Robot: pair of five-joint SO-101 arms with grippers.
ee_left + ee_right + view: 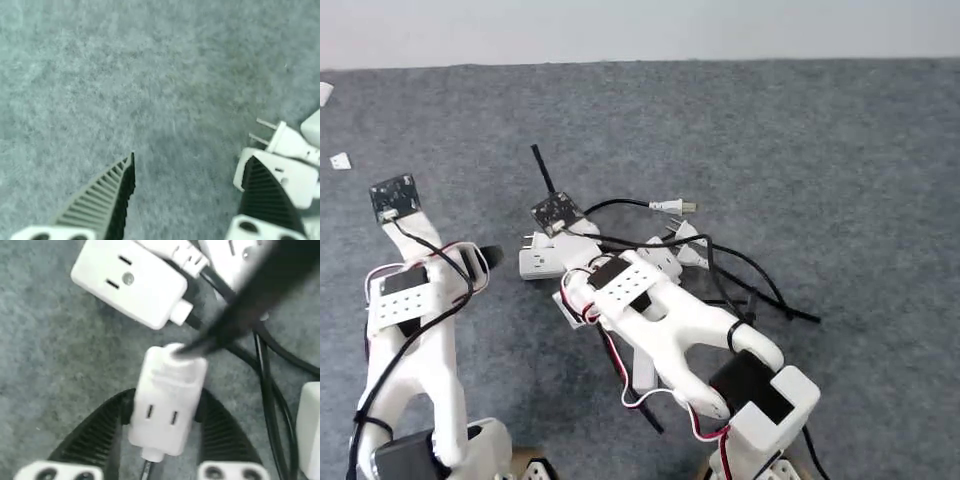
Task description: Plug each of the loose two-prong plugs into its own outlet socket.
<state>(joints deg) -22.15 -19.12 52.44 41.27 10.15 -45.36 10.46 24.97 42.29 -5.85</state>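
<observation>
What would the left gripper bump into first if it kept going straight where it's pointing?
Most likely just the grey mat: the left gripper is open, with bare mat ahead between its fingers. A white two-prong plug lies beside one finger, probably just off the line.

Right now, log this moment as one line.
left gripper: open above carpet, loose plug beside | right gripper: shut on outlet socket
</observation>
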